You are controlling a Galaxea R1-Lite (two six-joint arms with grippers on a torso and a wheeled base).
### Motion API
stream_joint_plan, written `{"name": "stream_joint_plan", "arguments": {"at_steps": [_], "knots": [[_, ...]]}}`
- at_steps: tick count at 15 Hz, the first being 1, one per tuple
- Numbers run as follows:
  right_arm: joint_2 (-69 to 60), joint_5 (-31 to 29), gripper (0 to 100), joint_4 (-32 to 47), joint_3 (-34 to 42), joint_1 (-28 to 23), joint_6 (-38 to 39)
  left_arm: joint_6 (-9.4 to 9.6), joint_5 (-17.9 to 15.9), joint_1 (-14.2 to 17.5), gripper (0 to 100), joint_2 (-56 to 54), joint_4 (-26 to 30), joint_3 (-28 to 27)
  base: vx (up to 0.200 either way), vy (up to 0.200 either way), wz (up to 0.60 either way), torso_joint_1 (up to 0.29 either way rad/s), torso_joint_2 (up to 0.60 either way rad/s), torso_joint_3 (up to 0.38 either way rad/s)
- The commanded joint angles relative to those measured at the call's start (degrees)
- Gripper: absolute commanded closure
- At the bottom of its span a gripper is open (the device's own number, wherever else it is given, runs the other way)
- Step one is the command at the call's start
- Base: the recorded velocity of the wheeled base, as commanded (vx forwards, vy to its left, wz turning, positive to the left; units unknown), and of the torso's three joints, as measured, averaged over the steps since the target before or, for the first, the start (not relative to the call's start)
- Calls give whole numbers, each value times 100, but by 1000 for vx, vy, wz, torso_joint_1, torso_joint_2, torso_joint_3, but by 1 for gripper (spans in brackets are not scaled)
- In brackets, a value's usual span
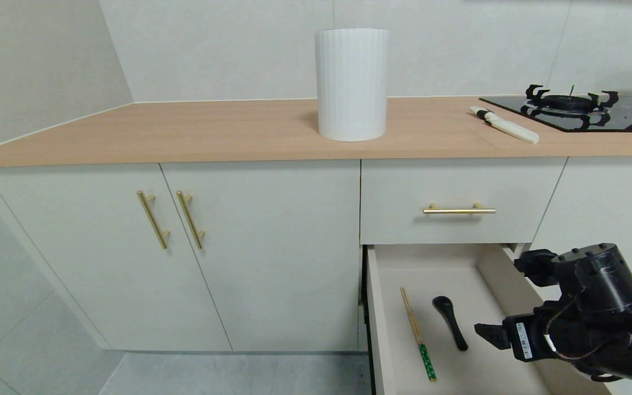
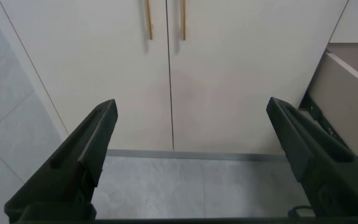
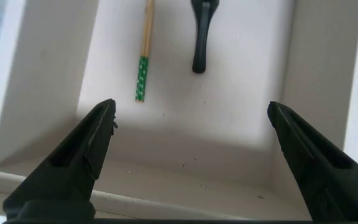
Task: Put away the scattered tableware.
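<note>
A wood-grain countertop (image 1: 212,131) runs along above the open drawer (image 1: 380,323), its surface smooth and matte. Left of the drawer stand two flat pale cabinet doors (image 1: 129,263), each with a slim brass bar handle. Straight above it sits a closed drawer front (image 1: 404,203) with a matching brass bar. The open drawer is a shallow rectangular box with smooth off-white walls and floor.

Up on the counter, above and right of the drawer, lies a glossy black glass gas hob (image 1: 585,112) with spiky black pan supports. A tall white cylinder (image 1: 351,85) with fine vertical ribs stands on the counter, above and slightly left of the drawer.

The right gripper (image 3: 191,115) hangs over the drawer's near end, its two tapered black fingers spread wide with nothing between them. The left gripper (image 2: 191,112) is to the left of the drawer, facing the double doors, its fingers likewise wide apart and empty.

A white knife (image 1: 505,125) with a dark band lies on the counter beside the hob, above the drawer. Inside the drawer, wooden chopsticks (image 1: 418,333) with green patterned ends lie along its length near the left wall. A small glossy black spoon (image 1: 450,322) lies just beside them, towards the middle.
</note>
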Motion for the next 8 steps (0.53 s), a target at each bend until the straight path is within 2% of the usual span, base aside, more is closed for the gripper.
{"name": "stream_joint_plan", "arguments": {"at_steps": [1, 7, 8], "knots": [[-65, -2, 0, -1, 12, 7, -3, -2, 3, 0, 0, 0, -2, 0, -200, 0, 0, 2, 7, 2], [-21, -2, 0, -1, 30, 16, -3, -11, 3, 0, 0, 0, -2, 0, -200, 0, 0, 3, 3, 3], [-30, -2, 0, -1, 30, 16, -3, -11, 3, 0, 0, 0, -2, 0, 0, 0, 0, 0, 0, 0]]}}
